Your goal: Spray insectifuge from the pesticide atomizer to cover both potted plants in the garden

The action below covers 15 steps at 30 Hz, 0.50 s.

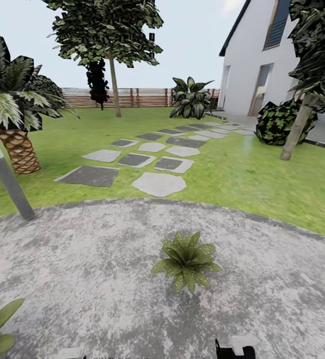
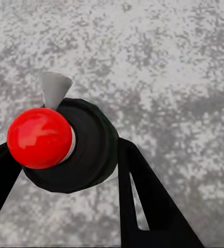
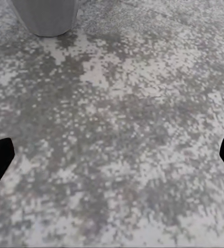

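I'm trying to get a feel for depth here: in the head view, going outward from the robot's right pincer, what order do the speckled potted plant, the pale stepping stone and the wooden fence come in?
1. Potted plant, on the paving ahead of the right pincer.
2. Pale stepping stone, on the lawn beyond the paving's edge.
3. Wooden fence, along the garden's far side.

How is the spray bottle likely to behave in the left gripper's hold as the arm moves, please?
The spray bottle looks rigid, so probably won't deform. Its rounded dark body could twist between the left gripper's fingers. The glossy red cap looks slippery.
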Tool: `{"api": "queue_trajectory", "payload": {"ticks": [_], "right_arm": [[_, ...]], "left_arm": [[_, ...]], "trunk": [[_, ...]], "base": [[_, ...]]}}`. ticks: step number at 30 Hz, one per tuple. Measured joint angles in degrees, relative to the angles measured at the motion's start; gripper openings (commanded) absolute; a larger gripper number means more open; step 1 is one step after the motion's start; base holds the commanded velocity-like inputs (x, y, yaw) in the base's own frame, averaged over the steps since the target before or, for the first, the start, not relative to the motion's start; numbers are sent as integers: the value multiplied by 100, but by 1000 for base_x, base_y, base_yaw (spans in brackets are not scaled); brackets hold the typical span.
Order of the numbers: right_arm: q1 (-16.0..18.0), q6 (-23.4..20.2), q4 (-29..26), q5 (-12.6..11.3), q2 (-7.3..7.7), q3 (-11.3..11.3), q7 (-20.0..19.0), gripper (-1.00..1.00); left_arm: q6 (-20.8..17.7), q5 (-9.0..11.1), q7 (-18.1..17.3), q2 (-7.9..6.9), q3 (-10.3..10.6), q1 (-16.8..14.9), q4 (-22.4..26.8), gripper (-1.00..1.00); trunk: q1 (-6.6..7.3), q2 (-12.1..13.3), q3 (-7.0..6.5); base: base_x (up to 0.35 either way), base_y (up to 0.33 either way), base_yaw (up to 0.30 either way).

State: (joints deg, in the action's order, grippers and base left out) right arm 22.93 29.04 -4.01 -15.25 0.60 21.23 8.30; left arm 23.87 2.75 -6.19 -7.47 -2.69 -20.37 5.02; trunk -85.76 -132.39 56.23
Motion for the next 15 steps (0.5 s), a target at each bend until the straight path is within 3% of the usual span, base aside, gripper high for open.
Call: {"api": "queue_trajectory", "payload": {"ticks": [5,11,15], "right_arm": [[0,-7,-1,-1,-6,-3,-1,100],[-1,-8,-2,-1,-9,-3,-2,100],[-1,-9,-2,-1,-9,-3,-2,100]], "left_arm": [[2,2,-2,-8,-1,2,-2,-100],[-5,4,4,-9,0,2,-3,-100],[-4,6,5,-9,0,2,-4,-100]], "trunk": [[-1,0,24],[-2,0,56],[0,0,78]], "base": [[-71,64,258],[-222,210,245],[-70,284,239]]}}
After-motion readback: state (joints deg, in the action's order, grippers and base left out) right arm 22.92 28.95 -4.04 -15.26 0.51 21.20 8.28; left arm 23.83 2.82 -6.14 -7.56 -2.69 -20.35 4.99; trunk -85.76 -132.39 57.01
